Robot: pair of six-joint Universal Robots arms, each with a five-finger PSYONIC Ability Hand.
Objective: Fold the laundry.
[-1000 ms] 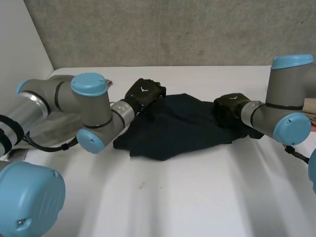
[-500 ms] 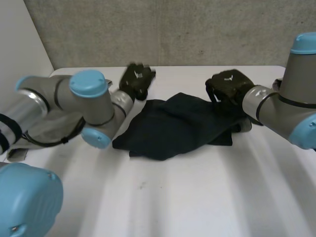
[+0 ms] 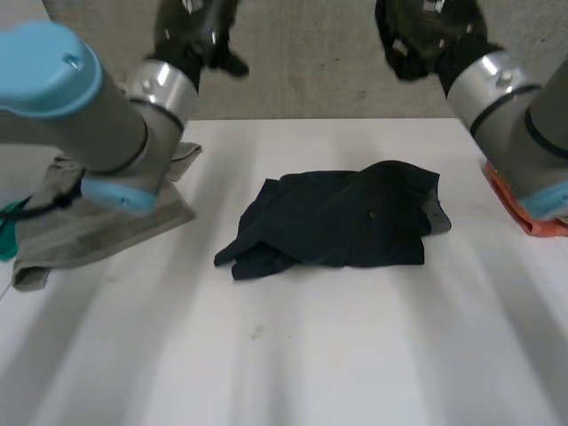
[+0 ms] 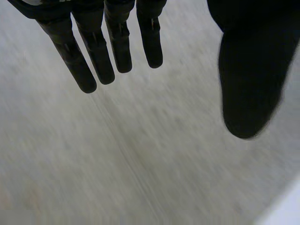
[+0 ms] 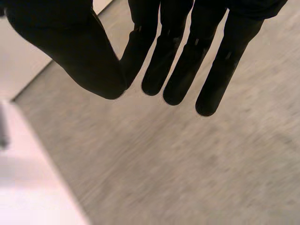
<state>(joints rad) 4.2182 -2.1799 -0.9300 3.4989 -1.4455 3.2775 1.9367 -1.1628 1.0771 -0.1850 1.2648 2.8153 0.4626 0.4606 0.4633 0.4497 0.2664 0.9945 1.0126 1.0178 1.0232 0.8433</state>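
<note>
Aloft, left hand (image 3: 191, 31) is open and right hand (image 3: 426, 31) nearly closed above dark garment (image 3: 342, 226).

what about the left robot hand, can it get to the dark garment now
Probably yes: the left robot hand is up high with fingers open, and the dark garment lies uncovered on the table.

Near half of the table (image 3: 293, 364) is wide open; dark garment (image 3: 342, 226) sits mid-table, grey cloth (image 3: 98, 226) crowds the left, orange thing (image 3: 516, 211) the right edge.
</note>
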